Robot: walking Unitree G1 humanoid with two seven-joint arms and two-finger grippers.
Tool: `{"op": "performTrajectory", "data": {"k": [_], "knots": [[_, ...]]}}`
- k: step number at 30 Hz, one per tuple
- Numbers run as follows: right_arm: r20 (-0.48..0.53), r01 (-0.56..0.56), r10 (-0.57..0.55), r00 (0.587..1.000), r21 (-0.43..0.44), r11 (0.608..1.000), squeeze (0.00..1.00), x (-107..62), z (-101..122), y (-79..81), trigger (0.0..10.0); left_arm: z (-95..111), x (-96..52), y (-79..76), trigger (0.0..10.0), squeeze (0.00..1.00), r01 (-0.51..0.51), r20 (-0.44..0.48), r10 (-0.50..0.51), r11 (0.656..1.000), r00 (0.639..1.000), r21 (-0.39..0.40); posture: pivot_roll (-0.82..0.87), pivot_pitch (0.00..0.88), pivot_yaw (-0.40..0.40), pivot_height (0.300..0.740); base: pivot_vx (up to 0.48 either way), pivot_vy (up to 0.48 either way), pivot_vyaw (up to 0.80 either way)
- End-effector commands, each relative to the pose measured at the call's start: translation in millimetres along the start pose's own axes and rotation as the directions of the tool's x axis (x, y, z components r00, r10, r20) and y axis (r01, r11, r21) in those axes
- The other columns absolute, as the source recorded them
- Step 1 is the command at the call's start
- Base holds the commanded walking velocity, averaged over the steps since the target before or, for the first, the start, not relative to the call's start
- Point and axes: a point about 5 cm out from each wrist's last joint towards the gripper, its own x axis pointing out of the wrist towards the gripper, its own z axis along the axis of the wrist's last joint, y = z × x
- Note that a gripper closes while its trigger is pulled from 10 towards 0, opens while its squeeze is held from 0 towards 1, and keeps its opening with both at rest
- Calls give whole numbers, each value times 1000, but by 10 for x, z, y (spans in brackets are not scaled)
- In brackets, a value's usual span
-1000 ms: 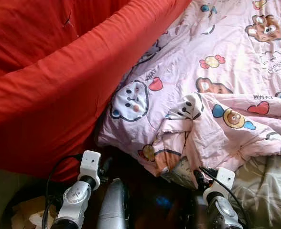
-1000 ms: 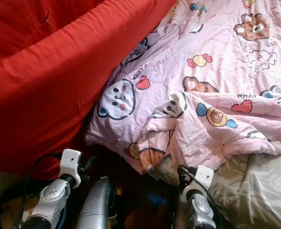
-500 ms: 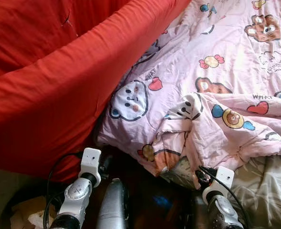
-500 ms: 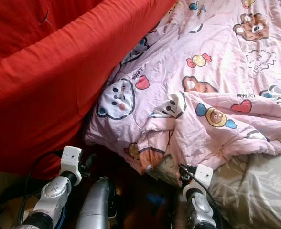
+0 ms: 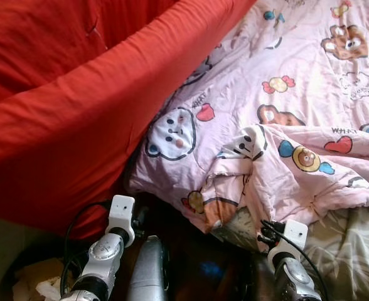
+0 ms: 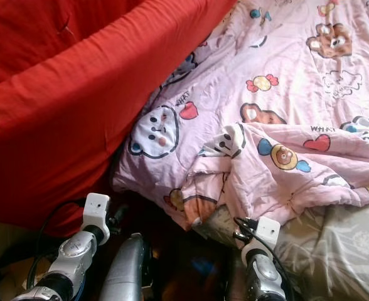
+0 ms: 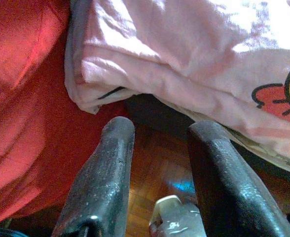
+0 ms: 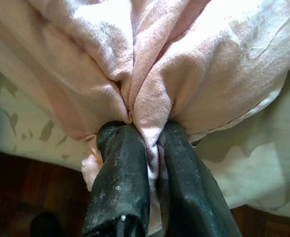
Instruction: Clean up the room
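Observation:
A pink quilt [image 5: 297, 100] printed with cartoon bears, hearts and candies lies rumpled across the bed, its near edge folded over and bunched. My right gripper [image 8: 146, 140] is shut on a gathered fold of that quilt [image 8: 150, 74] at the bed's near edge; its wrist [image 5: 291, 241] shows at the bottom right. My left gripper [image 7: 160, 133] is open with nothing between its fingers, held low over the wooden floor just below the quilt's corner [image 7: 135, 64]. Its wrist [image 5: 118, 219] sits at the bottom left.
A big red cover [image 5: 65, 113] bulges along the left, pressing against the quilt. A pale green patterned sheet [image 5: 354, 251] shows under the quilt at the lower right. Dark wooden floor [image 5: 203, 269] lies between my arms. Crumpled paper [image 5: 37, 285] sits bottom left.
The picture has shifted slightly, with the bed a little farther off. My left wrist has dropped a bit lower. The right gripper keeps its hold on the quilt.

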Motion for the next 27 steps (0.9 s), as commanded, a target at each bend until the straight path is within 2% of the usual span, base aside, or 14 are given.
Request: {"op": "performTrajectory", "data": {"k": [1, 4, 5, 6, 8, 9, 11, 15, 17, 20, 22, 23, 27], "knots": [[24, 47, -47, 999, 18, 999, 0, -14, 19, -106, 0, -144, -50, 22, 10000, 0, -23, -66, 22, 1000, 998, -21, 13, 152, 86, 628, 0, 0, 0], [87, 73, -72, 994, -5, 997, 0, 3, 147, -159, 0, -175, -48, 4, 10000, 0, -30, -91, 28, 999, 995, -20, -2, 137, 84, 628, 0, 0, 0], [145, 81, -77, 986, -28, 996, 0, 8, 248, -182, 0, -196, -47, -10, 10000, 0, -34, -107, 31, 999, 994, -21, -24, 121, 79, 628, 0, 0, 0], [145, 81, -77, 986, -28, 996, 0, 8, 248, -182, 0, -196, -47, -10, 10000, 0, -34, -107, 31, 999, 994, -21, -24, 121, 79, 628, 0, 0, 0], [253, 98, -86, 964, -35, 995, 0, -13, 392, -223, 0, -235, -53, -41, 10000, 0, -34, -128, 30, 999, 991, -26, -50, 103, 71, 628, 0, 0, 0], [253, 98, -86, 964, -35, 995, 0, -13, 392, -223, 0, -235, -53, -41, 10000, 0, -34, -128, 30, 999, 991, -26, -50, 103, 71, 628, 0, 0, 0], [327, 133, -105, 939, -62, 989, 0, -65, 449, -296, 0, -274, -61, -76, 10000, 0, -31, -148, 27, 999, 989, -29, -62, 92, 66, 628, 0, 0, 0], [425, 238, -183, 887, -79, 968, 0, -211, 465, -506, 0, -309, -68, -109, 10000, 0, -30, -167, 24, 999, 986, -34, -71, 78, 58, 628, 0, 0, 0], [444, 275, -212, 871, -81, 958, 0, -318, 390, -613, 0, -338, -79, -117, 10000, 0, -34, -182, 26, 999, 983, -38, -80, 66, 50, 628, 0, 0, 0], [413, 313, -245, 877, -105, 944, 0, -400, 262, -717, 0, -377, -98, -117, 10000, 0, -40, -199, 31, 998, 979, -43, -83, 59, 47, 628, 0, 0, 0], [368, 418, -384, 847, -17, 908, 0, -479, 184, -902, 0, -399, -109, -115, 10000, 0, -47, -209, 35, 998, 977, -49, -88, 52, 46, 628, 0, 0, 0], [342, 500, -477, 810, 22, 866, 0, -545, 152, -1040, 0, -411, -114, -117, 10000, 0, -50, -215, 37, 997, 976, -53, -98, 44, 44, 628, 0, 0, 0], [332, 603, -568, 753, -1, 798, 0, -666, 121, -1248, 0, -412, -110, -130, 10000, 0, -51, -219, 38, 997, 975, -56, -107, 42, 38, 628, 0, 0, 0]]}}
